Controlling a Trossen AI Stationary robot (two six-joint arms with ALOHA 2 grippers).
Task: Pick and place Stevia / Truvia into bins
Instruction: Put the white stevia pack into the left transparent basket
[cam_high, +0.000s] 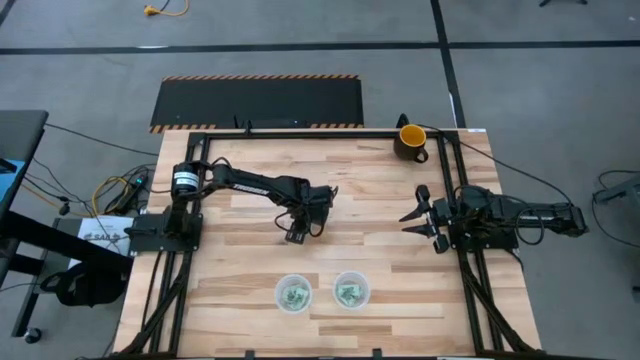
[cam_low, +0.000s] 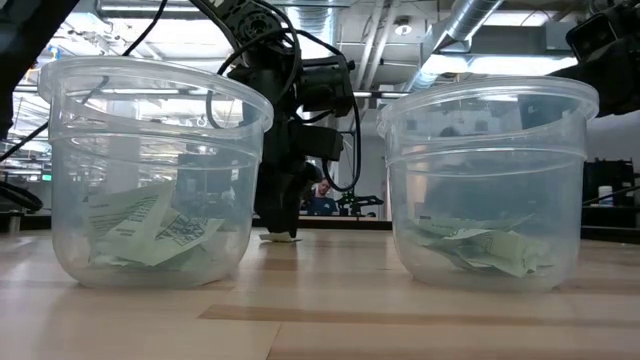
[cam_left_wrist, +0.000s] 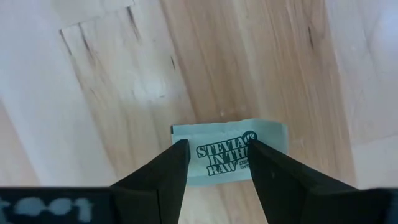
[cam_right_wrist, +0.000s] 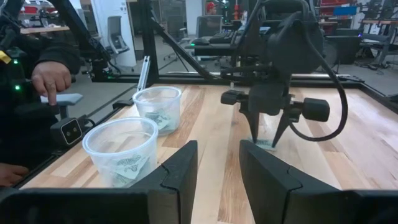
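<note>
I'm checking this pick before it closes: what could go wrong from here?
The Stevia packet lies flat on the table, so the left gripper, open astride it, could scrape the wood or slip off without lifting it. The two cups stand close together, so a drop might hit a rim. The right gripper waits aside.

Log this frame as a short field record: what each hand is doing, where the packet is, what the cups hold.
left hand: mid-table, open, fingers straddling a Stevia packet
packet: flat on the table, not lifted
right hand: open, waiting at the table's right side
cups: left cup and right cup, near the front edge, both holding packets
mug: back right corner
</note>
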